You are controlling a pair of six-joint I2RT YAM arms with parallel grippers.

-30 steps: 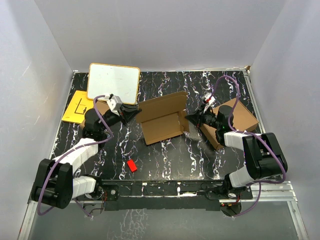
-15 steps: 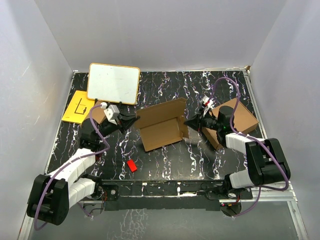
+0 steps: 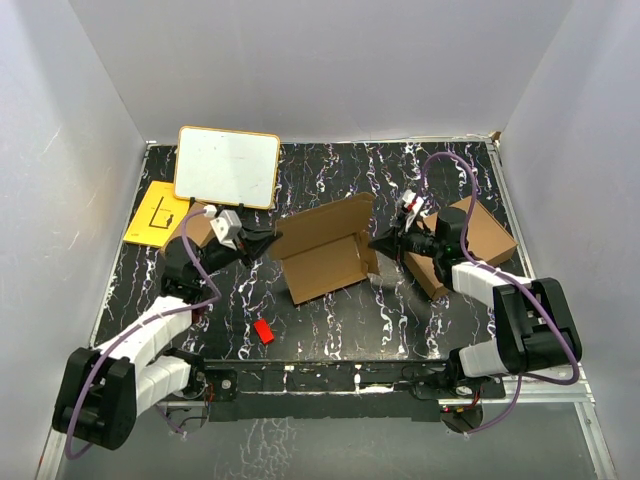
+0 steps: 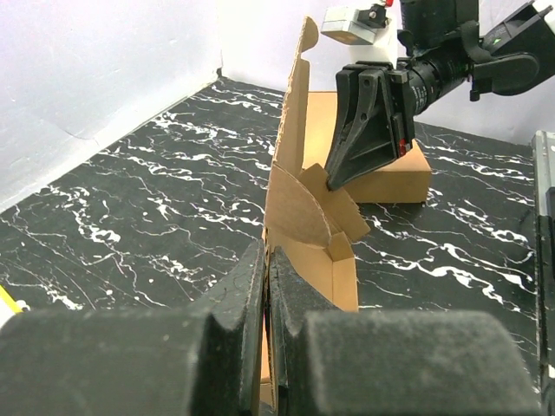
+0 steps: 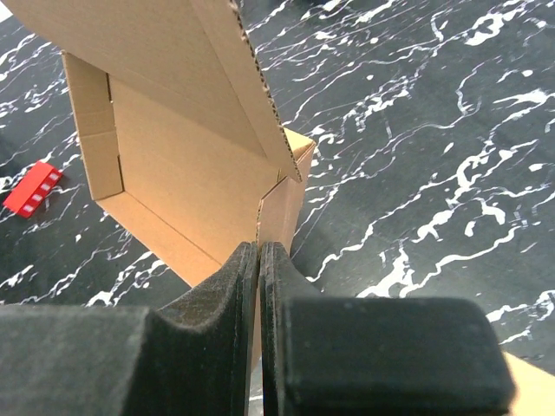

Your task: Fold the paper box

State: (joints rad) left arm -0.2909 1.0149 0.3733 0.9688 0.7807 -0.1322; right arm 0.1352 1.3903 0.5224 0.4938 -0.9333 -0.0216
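Overhead view of a black marbled table (image 3: 330, 170) with two robot arms bolted at its near edge. Near the far left corner lay a yellow sheet (image 3: 150, 215) marked with black lines that formed no readable word. A blank whiteboard (image 3: 228, 166) lay beside it. A small brown box (image 3: 200, 228) sat partly hidden under the left arm.

The left gripper (image 3: 263, 243) had its jaws closed on the left edge of the paper box's lid. The box stood at the middle of the table, with its tray open upward and its lid raised along the far side. A red block (image 3: 263, 331) lay toward the near edge. The right gripper (image 3: 380, 242) had its jaws pinched narrow on the paper box's right side flap. A larger brown box (image 3: 475, 235) rested by the right edge.

Compared with a second earlier, the paper box had slid slightly toward the near edge. The left gripper had moved with it, and both grips stayed closed. This suggested the side walls were being stood up, with the lid not yet folded over. No brand, label or legible writing showed anywhere.
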